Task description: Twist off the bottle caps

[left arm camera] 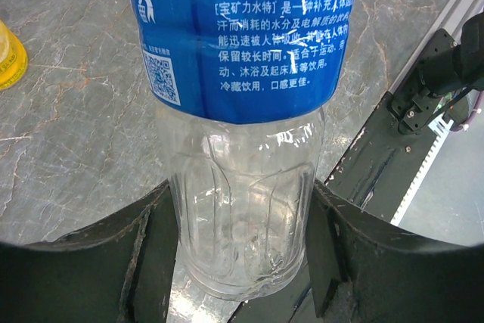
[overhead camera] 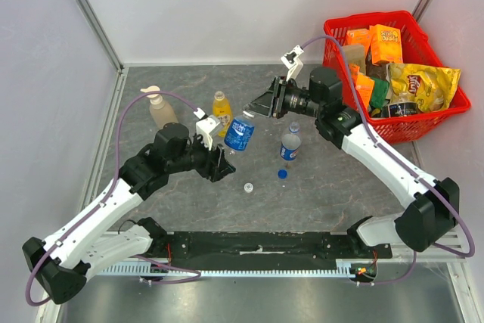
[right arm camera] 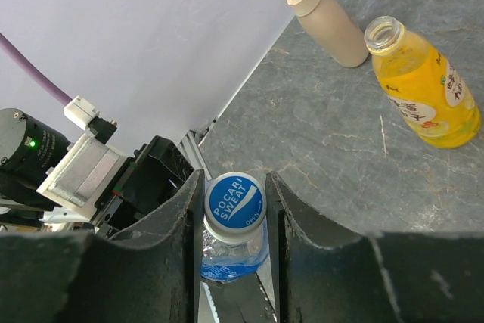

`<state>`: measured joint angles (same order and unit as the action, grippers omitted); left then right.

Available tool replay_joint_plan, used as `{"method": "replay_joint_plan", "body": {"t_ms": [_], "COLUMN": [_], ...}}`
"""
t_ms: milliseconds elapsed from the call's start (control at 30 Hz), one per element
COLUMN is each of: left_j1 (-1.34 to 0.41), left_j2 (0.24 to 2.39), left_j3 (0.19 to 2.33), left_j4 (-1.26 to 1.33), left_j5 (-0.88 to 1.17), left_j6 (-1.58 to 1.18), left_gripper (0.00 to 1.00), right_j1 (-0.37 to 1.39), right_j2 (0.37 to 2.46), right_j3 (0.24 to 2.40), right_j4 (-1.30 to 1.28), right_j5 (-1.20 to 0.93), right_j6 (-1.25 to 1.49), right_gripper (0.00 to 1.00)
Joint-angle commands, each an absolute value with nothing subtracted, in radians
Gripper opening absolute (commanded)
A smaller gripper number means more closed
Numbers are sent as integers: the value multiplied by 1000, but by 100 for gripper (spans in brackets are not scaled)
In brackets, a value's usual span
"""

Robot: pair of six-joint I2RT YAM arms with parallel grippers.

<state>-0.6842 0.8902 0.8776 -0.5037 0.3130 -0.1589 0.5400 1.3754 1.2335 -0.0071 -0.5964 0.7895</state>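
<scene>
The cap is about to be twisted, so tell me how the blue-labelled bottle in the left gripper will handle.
The bottle looks empty below its label, so it is probably light. Its thin-looking ribbed wall may flex in the left gripper. Round and smooth, it might spin in that grip when the cap is turned.

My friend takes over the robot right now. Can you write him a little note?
Left claw: shut on the blue-label bottle near its base.
Right claw: around that bottle's cap, fingers at its sides; grip unclear.
Done: juice bottle is open; a blue cap and a white cap lie loose on the table by the other clear bottle.
To do: twist off the held bottle's cap.
</scene>
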Motion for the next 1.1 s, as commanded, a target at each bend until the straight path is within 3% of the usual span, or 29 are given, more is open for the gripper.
{"method": "replay_joint_plan", "body": {"t_ms": [0,133,333,633,1067], "left_j1": [-684,-683,-684,-683,-683], "left_j2": [876,867,853,828,825], "left_j3": [908,902,893,890,896], "left_j4": [-468,-465,-451,-400,-348], "left_j5": [314,305,339,428,658], "left_j6": [-132,-140,-161,-172,-167], "left_gripper": [16,16,16,8,3], "right_j1": [546,545,546,546,546], "right_j2": [1361,1356,1336,1307,1255], "right_j3": [1209,1203,1197,1172,1135], "right_j4": [103,110,153,270,434], "right_j5": [-646,-657,-704,-801,-1006], "right_j6": [856,850,815,778,732], "right_gripper": [13,0,0,0,0]}}
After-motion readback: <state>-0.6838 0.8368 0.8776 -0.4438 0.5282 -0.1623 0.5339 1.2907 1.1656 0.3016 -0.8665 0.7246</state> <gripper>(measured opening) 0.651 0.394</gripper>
